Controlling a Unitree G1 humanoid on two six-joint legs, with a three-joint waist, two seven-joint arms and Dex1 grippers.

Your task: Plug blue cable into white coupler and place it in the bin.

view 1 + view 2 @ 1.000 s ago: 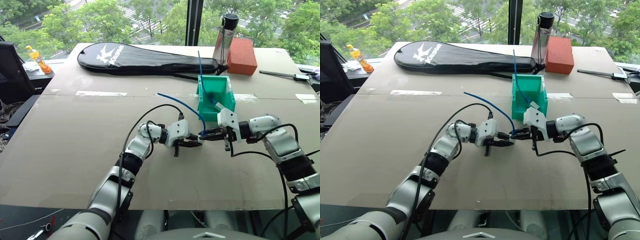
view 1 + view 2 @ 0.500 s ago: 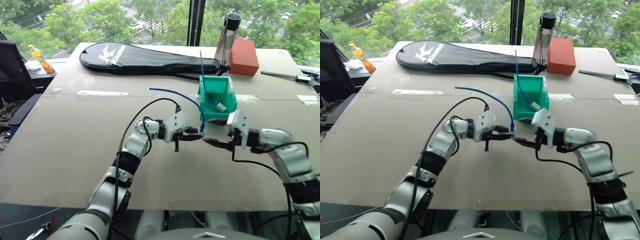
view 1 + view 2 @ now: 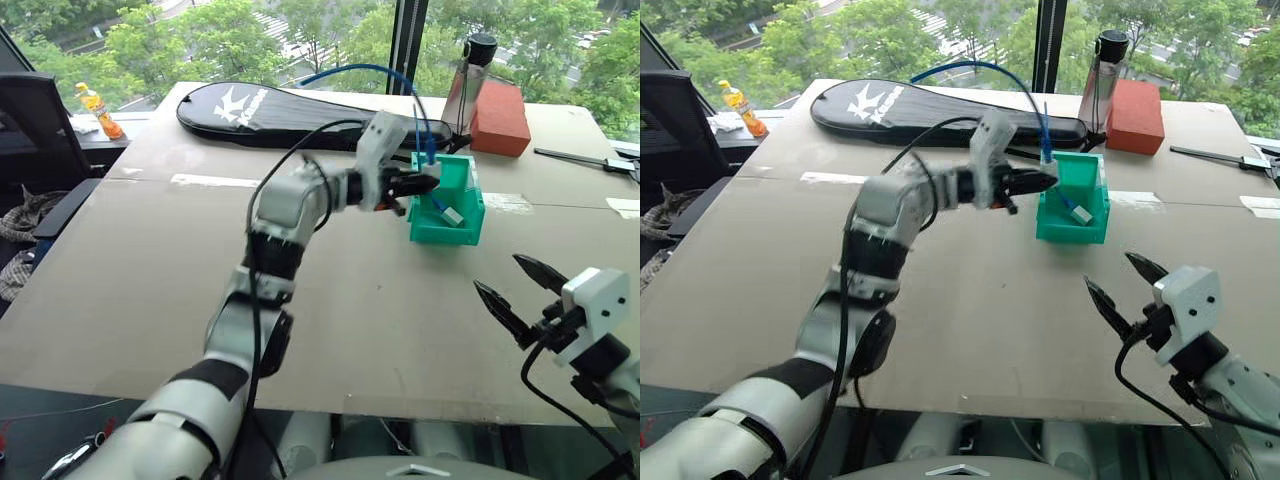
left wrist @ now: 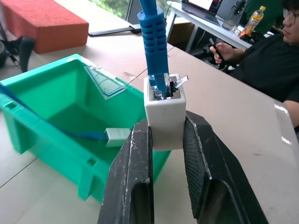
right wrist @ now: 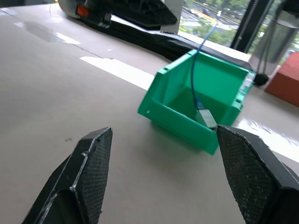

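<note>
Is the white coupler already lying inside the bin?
No. In the left wrist view the white coupler, with the blue cable plugged in, sits clamped in the left end effector beside the bin, above its rim.

You see the white coupler [image 4: 164,116], smooth matt plastic, pinched between black fingers [image 4: 132,186] whose faces look scuffed. The blue cable [image 4: 153,37] wears a ribbed rubbery boot. The bin [image 4: 60,121] is glossy teal plastic. The right gripper's [image 5: 170,182] fingers show rough, finely textured pads, above a dull cardboard-like bench [image 3: 130,270].
</note>
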